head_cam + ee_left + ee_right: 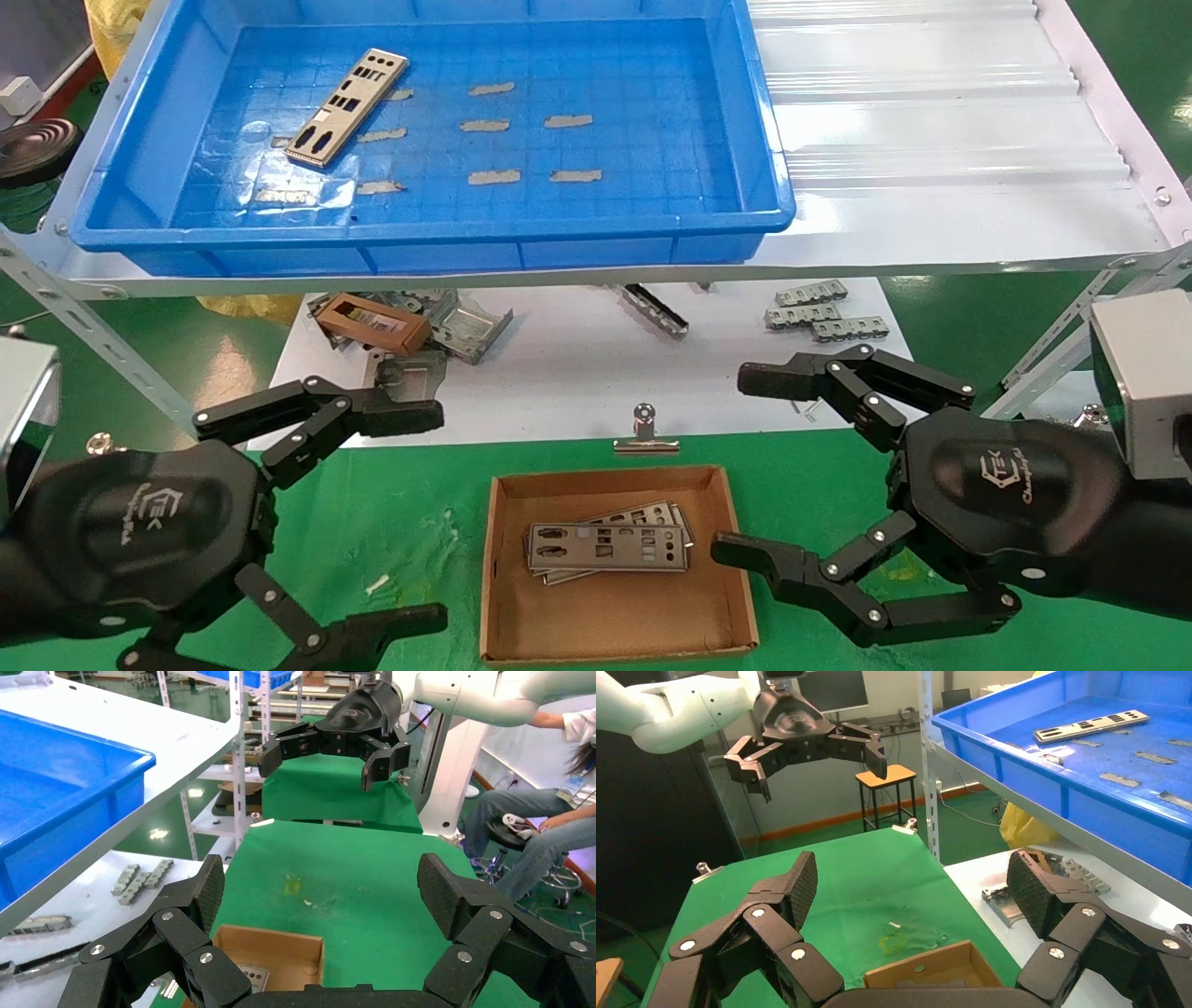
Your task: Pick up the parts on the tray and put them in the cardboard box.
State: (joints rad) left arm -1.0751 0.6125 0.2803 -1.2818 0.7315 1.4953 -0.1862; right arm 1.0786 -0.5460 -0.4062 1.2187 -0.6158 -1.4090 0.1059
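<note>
both the left pincer [424, 508] and right pincer [750, 466] hang wide open and empty beside the cardboard box [507, 596], and the last part [347, 106] lying flat in the tray [428, 244] looks easy to skid instead of grab.

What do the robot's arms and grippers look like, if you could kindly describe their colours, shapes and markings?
Both the left gripper and right gripper are matte black, with rounded hexagonal housings bearing white logo lettering. Each has two jointed fingers built from linked bars with silver pivot screws, and the fingertip pads are finely textured. A boxy silver-grey module sits at each wrist. In the wrist views, the arm links behind the grippers are smooth white.
</note>
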